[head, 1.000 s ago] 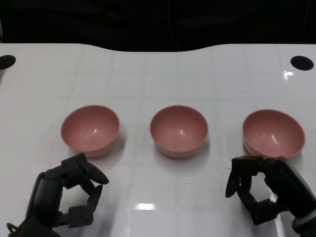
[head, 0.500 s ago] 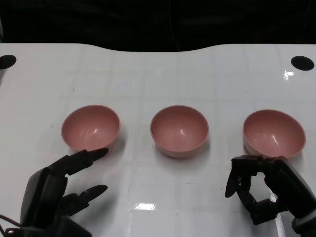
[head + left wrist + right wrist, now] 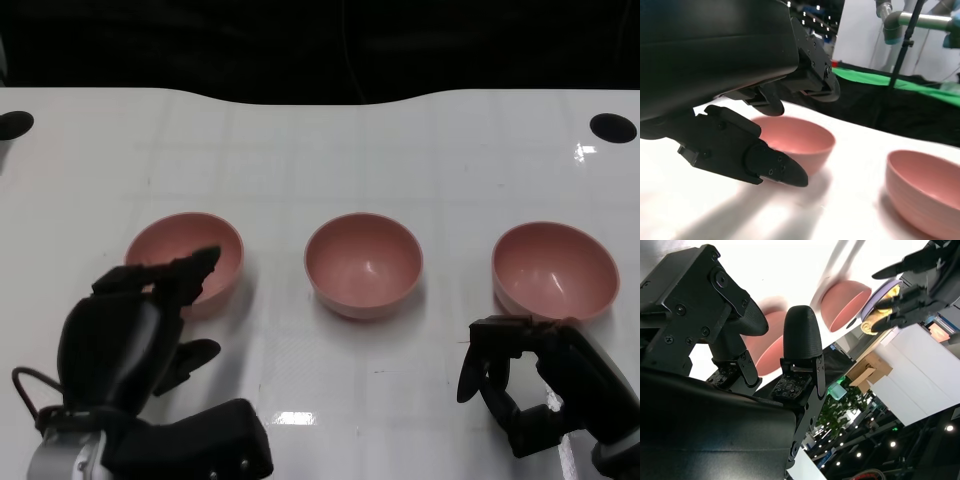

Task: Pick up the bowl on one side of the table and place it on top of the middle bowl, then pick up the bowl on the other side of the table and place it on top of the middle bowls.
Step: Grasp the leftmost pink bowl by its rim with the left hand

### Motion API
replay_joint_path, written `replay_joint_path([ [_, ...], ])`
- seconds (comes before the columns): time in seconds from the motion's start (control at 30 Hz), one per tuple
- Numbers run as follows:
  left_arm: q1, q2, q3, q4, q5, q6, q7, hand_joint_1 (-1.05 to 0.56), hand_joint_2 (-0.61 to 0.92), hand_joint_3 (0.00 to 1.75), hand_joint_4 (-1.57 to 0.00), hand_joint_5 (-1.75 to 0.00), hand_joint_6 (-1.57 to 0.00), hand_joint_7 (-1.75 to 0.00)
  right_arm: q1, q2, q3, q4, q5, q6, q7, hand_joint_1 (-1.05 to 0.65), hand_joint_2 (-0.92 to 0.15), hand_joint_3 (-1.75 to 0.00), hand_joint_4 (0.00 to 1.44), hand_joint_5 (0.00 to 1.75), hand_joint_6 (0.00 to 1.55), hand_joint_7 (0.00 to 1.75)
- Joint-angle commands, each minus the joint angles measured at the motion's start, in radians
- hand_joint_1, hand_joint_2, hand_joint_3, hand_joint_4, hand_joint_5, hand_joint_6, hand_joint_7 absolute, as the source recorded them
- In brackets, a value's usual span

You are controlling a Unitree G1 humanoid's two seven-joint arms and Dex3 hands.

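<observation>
Three round pink plastic bowls stand upright in a row across the white table [image 3: 320, 150], well apart from one another. The left pink bowl [image 3: 190, 250] sits at the near left, the middle pink bowl [image 3: 362, 263] at centre, the right pink bowl [image 3: 553, 269] at the near right. The left hand [image 3: 135, 320] hovers at the near rim of the left bowl, its fingers [image 3: 765, 162] spread apart above and in front of that rim, holding nothing (contact with the rim cannot be confirmed). The right hand [image 3: 525, 385] hovers near the right bowl, just on its near side, fingers curled inward and empty. Black round holes [image 3: 611, 127] mark the table's far corners.
</observation>
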Motion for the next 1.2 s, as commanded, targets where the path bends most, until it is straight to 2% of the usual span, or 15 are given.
replay_joint_path([
  [0.03,-0.027,0.029,-0.033,-0.009,0.035,0.067,-0.017,-0.48,0.92,0.01,-0.36,-0.25,-0.36,0.0,0.011,-0.017,-0.004,-0.007,0.017,-0.008,0.002,0.02,-0.17,-1.6,0.85,1.74,0.86,1.37],
  [0.27,-0.139,0.034,-0.131,0.086,0.124,0.234,-0.059,-0.49,0.92,0.02,-0.37,-0.25,-0.34,0.0,0.016,-0.016,-0.006,-0.02,0.014,0.0,0.001,0.02,-0.19,-1.59,0.85,1.74,0.85,1.37],
  [0.47,-0.222,0.023,-0.192,0.183,0.122,0.34,-0.102,-0.49,0.92,0.01,-0.4,-0.24,-0.36,-0.01,0.015,-0.011,-0.003,-0.019,0.02,0.003,0.006,0.03,-0.2,-1.57,0.84,1.72,0.85,1.35],
  [0.83,-0.345,0.033,-0.288,0.39,0.09,0.4,-0.128,-0.51,0.92,0.05,-0.44,-0.2,-0.41,-0.02,0.022,-0.013,-0.004,-0.038,0.015,0.017,0.005,0.03,-0.19,-1.6,0.85,1.71,0.86,1.35],
  [0.87,-0.356,0.033,-0.294,0.41,0.083,0.396,-0.132,-0.51,0.92,0.06,-0.57,-0.23,-0.46,-0.03,0.022,-0.012,-0.004,-0.037,0.015,0.018,0.005,0.02,-0.19,-1.6,0.85,1.71,0.86,1.35],
  [0.97,-0.388,0.039,-0.315,0.483,0.061,0.355,-0.104,-0.49,0.92,0.07,-0.76,-0.28,-0.55,-0.05,0.022,-0.013,-0.003,-0.037,0.015,0.018,0.005,0.02,-0.19,-1.59,0.85,1.71,0.86,1.35],
  [1.0,-0.397,0.045,-0.321,0.506,0.052,0.328,-0.08,-0.43,0.92,0.08,-0.87,-0.41,-0.68,-0.07,0.022,-0.014,-0.003,-0.036,0.016,0.017,0.006,0.01,-0.2,-1.59,0.85,1.71,0.86,1.35],
  [1.07,-0.411,0.055,-0.328,0.539,0.037,0.284,-0.049,-0.35,0.92,0.14,-0.85,-0.78,-0.9,-0.07,0.021,-0.014,-0.002,-0.032,0.02,0.013,0.008,0.02,-0.2,-1.58,0.85,1.71,0.86,1.35],
  [1.2,-0.424,0.06,-0.336,0.567,0.019,0.261,-0.027,-0.33,0.92,0.17,-0.83,-0.92,-0.98,-0.07,0.022,-0.013,-0.003,-0.031,0.022,0.011,0.01,0.02,-0.2,-1.58,0.85,1.71,0.86,1.34],
])
